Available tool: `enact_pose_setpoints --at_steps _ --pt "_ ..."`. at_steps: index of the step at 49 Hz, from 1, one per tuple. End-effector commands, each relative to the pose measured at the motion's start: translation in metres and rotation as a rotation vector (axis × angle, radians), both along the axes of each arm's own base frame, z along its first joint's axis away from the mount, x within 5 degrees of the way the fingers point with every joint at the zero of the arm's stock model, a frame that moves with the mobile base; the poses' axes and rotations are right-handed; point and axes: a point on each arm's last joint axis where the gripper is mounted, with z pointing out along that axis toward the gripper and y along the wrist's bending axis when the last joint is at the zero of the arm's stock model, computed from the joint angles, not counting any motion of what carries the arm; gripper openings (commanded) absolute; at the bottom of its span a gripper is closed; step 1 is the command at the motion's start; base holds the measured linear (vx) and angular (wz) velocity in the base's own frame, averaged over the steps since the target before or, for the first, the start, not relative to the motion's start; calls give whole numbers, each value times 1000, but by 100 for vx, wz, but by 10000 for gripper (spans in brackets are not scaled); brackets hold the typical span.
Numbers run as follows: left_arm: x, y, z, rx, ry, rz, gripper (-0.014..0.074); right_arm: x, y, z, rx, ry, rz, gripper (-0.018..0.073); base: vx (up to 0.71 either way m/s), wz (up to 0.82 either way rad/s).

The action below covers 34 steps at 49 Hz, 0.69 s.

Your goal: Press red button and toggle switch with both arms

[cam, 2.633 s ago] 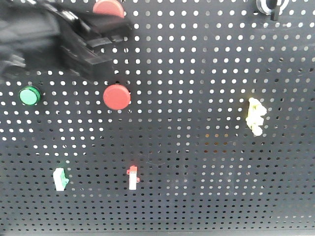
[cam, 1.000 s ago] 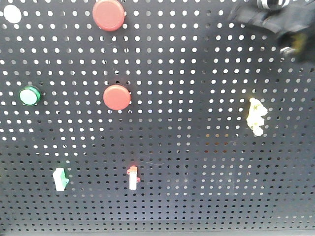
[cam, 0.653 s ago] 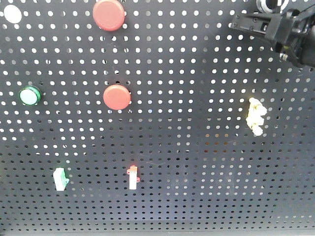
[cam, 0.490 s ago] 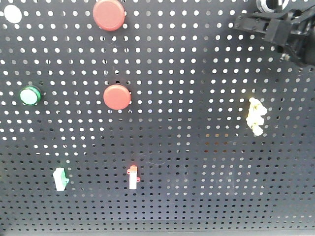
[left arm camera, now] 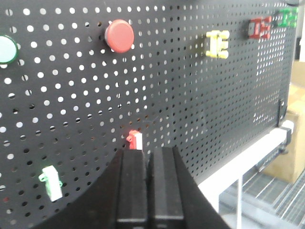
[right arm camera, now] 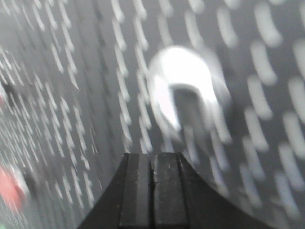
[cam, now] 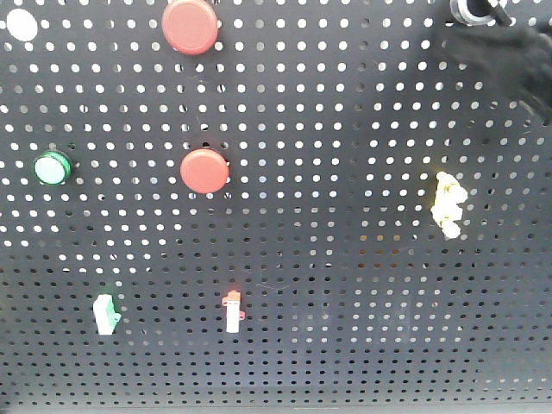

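Black perforated panel [cam: 345, 328], upright on a pale frame [left arm camera: 248, 152]. Right gripper [right arm camera: 153, 160], fingers pressed together, is drawing back from the toggle switch [cam: 473, 9] at the top-right edge, its lever already turned. Left gripper [left arm camera: 148, 155], also pressed together, has withdrawn from the red button [cam: 191, 25], upper left.

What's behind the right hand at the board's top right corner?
Only the silvery ring and dark lever of the toggle switch peek out above the blurred right hand, with perforated board around. Whatever lies directly behind the hand is covered.
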Motion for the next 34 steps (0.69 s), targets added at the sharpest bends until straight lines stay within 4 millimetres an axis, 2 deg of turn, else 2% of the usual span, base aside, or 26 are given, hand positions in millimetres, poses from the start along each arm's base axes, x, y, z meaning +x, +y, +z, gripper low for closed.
enact_pose_setpoints --at_steps 1,7,18,26,34 --pt "2 2 7 -31 -13 27 2 -21 -10 -4 -14 -43 -89 -3 0 0" --pt "6 0 -11 -6 35 30 2 -47 -19 -36 -39 -36 -161 -3 0 0" --pt "12 -2 -57 56 152 41 2 -120 -34 -97 -91 -126 -258 -3 0 0" --pt "14 1 -60 48 145 79 2 -156 -44 -133 -64 -197 -323 -3 0 0" --pt "14 0 -63 56 157 67 2 -171 -47 -158 -37 -222 -350 -3 0 0"
